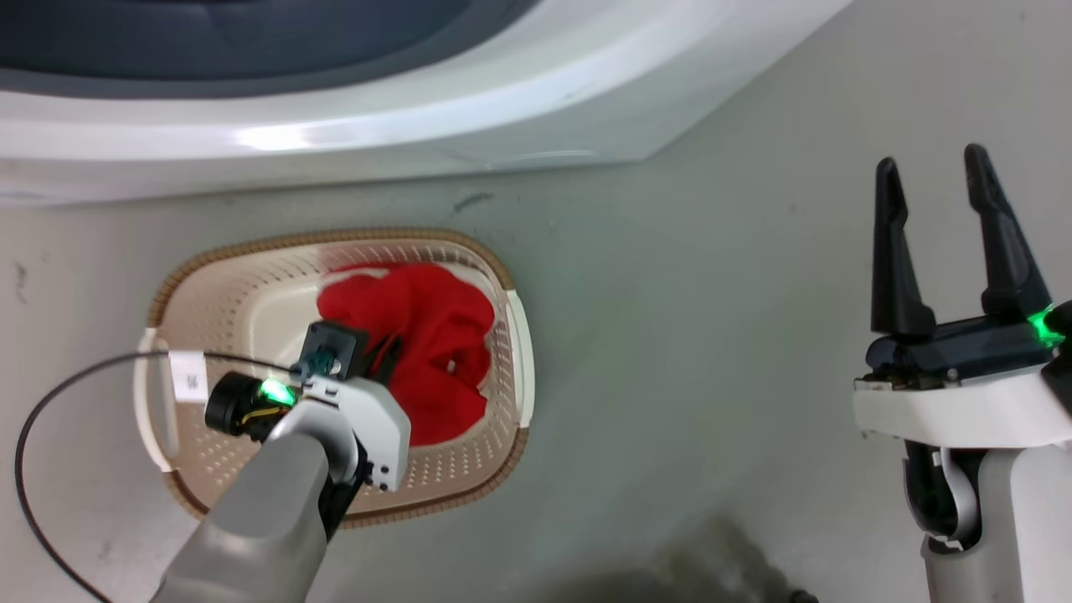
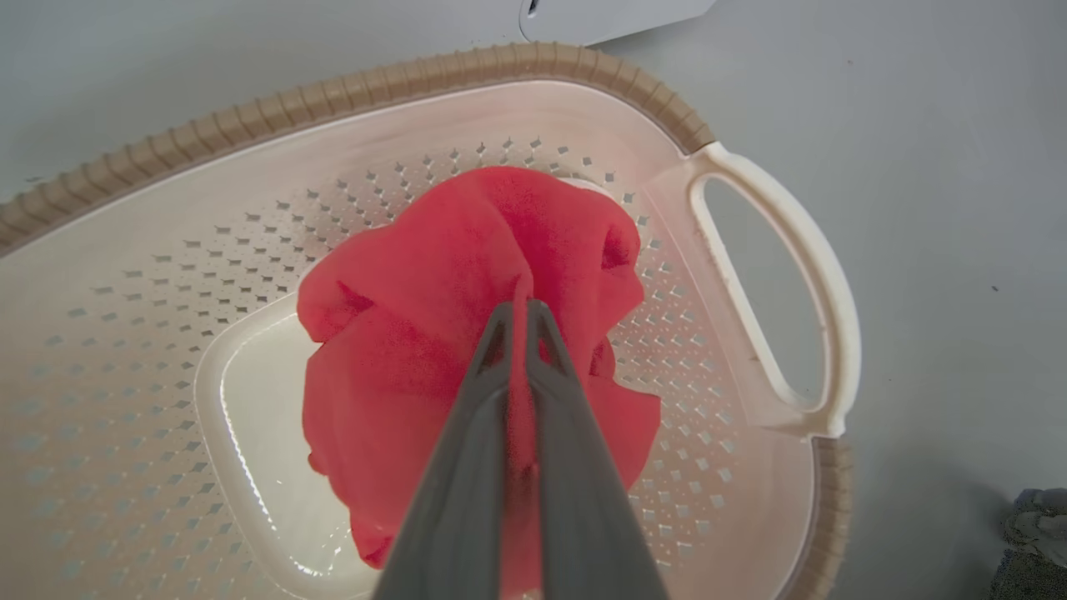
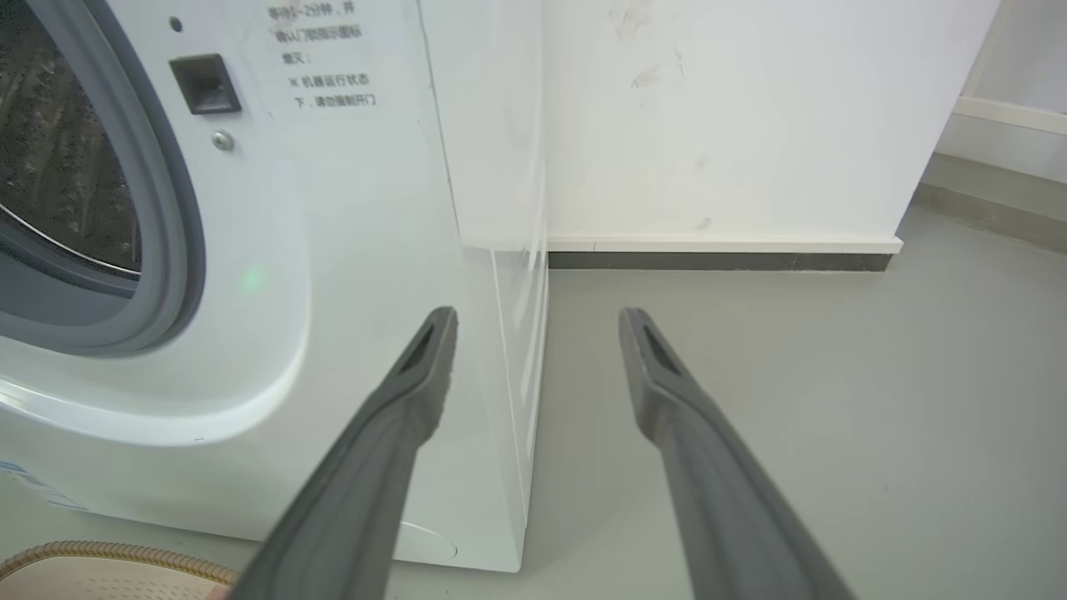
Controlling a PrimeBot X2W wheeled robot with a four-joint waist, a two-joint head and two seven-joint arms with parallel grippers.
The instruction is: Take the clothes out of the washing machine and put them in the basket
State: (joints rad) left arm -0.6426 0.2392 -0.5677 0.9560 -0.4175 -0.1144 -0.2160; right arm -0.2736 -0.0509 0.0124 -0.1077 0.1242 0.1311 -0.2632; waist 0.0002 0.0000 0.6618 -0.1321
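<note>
Clothes: you have the red clothes [image 2: 417, 350] bunched in the right half of the basket [image 1: 335, 239], close to its right handle [image 2: 821, 300]. They form a crumpled heap with no clear heading.
Basket: it sits on the floor [image 1: 712, 335], just near of the washing machine [image 1: 335, 126]. Its long axis runs left to right, with a white handle at each end.
Left pincer [image 2: 518, 308]: its fingers are pressed together on a raised fold of the red cloth, reaching down into the basket.
Right pincer [image 1: 931, 159]: spread wide and holding nothing, it is over bare floor well right of the basket.
Around: a black cable [image 1: 33, 419] loops over the basket's left rim. A white wall [image 3: 708, 125] stands right of the machine.
In the way: your left arm [image 1: 268, 502] hides the heap's near-left edge in the head view.
</note>
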